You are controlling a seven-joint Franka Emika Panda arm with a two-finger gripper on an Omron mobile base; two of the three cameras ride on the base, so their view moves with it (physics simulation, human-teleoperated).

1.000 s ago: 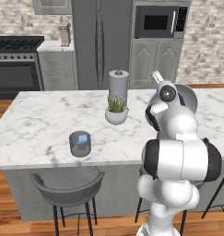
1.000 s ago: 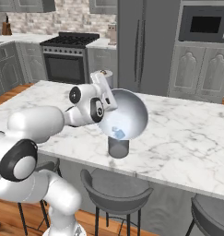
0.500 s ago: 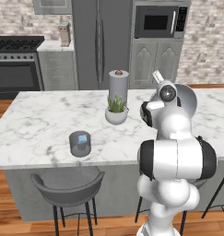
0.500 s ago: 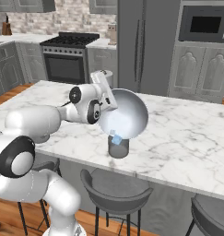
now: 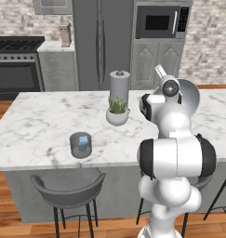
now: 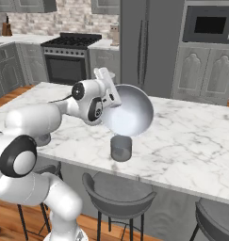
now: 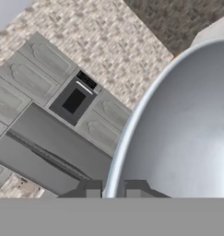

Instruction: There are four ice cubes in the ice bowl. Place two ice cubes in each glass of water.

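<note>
Right base view: gripper (image 6: 110, 100) is pinching the ice bowl (image 6: 127, 110) by its rim, tipped up right above a glass of water (image 6: 121, 148).

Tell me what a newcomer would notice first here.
The gripper is shut on the rim of the ice bowl, holding it tipped on edge above a glass near the island's front edge. A second glass with blue ice stands left of it, in front of the plant.
</note>
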